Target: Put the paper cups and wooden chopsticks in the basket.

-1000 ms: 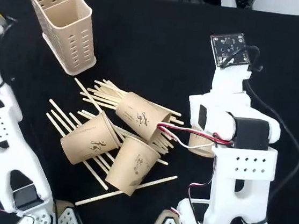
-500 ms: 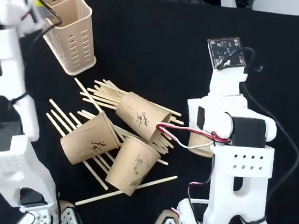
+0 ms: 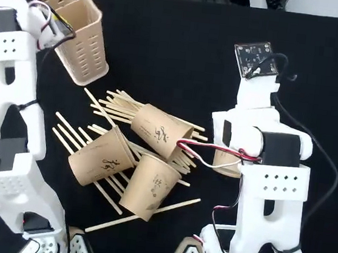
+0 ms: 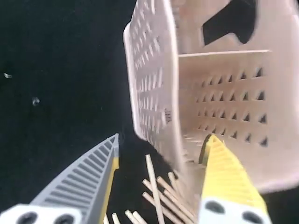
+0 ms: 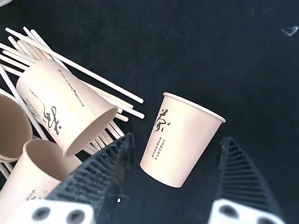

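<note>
Black brush-script marks the tan paper cups (image 3: 159,131): 3 lie tipped on pale wooden chopsticks (image 3: 115,103) on the worktop (image 3: 183,55), a 4th cup (image 5: 187,123) below the right end effector's (image 5: 178,139) spread fingers. The left end effector (image 4: 163,139), fingers parted, sits at the beige perforated plastic basket's (image 4: 224,84) rim.

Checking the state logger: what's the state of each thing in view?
basket: standing, nothing seen inside.
chopsticks: loose, scattered pile.
three paper cups: on their sides atop the chopsticks.
fourth paper cup: on its side, ungripped.
left pincer: open, at the basket.
right pincer: open, above the fourth paper cup.
</note>
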`<action>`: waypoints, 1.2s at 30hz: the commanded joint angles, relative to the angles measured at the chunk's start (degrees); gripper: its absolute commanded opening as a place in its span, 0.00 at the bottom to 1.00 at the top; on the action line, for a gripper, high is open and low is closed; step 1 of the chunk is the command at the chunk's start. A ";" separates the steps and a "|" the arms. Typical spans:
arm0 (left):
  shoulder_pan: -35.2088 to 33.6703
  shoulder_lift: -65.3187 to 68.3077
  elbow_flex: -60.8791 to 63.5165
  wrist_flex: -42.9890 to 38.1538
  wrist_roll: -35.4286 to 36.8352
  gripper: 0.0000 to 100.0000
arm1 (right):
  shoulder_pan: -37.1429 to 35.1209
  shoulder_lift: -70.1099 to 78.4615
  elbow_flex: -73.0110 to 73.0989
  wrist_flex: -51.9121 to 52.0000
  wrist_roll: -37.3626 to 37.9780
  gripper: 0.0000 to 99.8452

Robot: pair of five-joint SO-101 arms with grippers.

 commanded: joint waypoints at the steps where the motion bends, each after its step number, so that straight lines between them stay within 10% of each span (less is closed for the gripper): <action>1: 0.48 -2.37 2.95 -1.93 0.09 0.25 | -0.26 0.04 -0.04 0.18 0.44 0.29; 6: 1.89 -5.45 0.40 0.97 -4.13 0.02 | -0.26 0.04 -0.13 -0.26 0.44 0.29; 15: 12.97 -12.48 -4.44 11.43 -28.40 0.03 | 2.99 -2.86 -2.07 -0.26 0.44 0.29; 25: 22.02 -21.89 -4.70 14.15 -35.43 0.03 | 6.07 -19.21 -2.24 -1.93 0.18 0.29; 36: 26.68 -25.14 -4.53 12.13 -37.19 0.03 | 4.22 -15.78 8.84 -26.29 -0.09 0.26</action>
